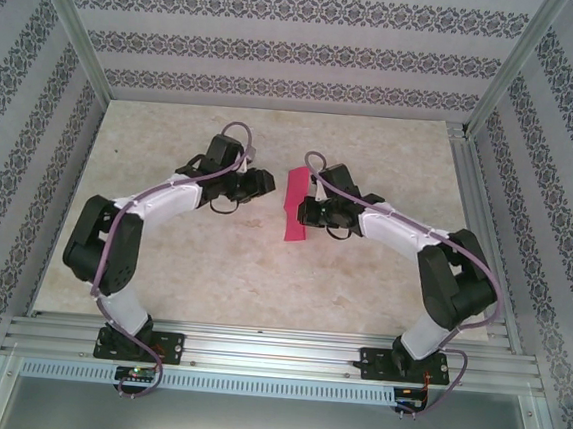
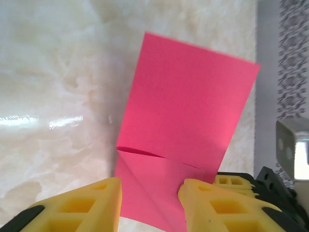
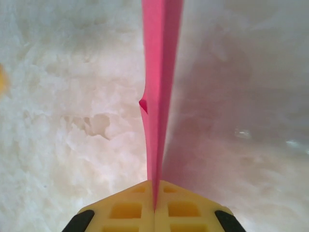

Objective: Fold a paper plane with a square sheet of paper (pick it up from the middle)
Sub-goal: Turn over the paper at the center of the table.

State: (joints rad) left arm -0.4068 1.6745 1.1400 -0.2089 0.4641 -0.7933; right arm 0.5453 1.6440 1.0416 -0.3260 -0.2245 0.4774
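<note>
Marbled beige table (image 1: 373,142) spreads under both arms, with patterned wallpaper and aluminium rails closing it in on three sides.

Look at your right claw (image 1: 307,211) first. From overhead the paper (image 1: 294,203) shows as a narrow magenta strip right at that claw's tip, running away from the arm bases and reaching past the claw on both sides. On the right wrist camera you see the same paper (image 3: 159,72) edge-on, a thin upright blade going straight out from the right claw (image 3: 154,186). Its yellow fingers (image 3: 125,208) are pressed together with the pink sheet caught in the seam between them, so that claw is pinching the paper. Partway along the blade there is a small kink on its left side.

Your left claw (image 1: 264,184) sits just left of the right claw, pointing at it, near the paper but apart from it. Its wrist camera looks at the broad side of the paper (image 2: 186,111): a flat pink face, tilted in view, with a crease across the lower part and a diagonal fold below it (a triangular flap, by the look of it). The left claw (image 2: 149,186) stands spread, its yellow fingers (image 2: 96,203) apart, with the pink face showing through the gap and no finger on it.

You cannot tell from these views whether the paper's lower edge touches the table.
</note>
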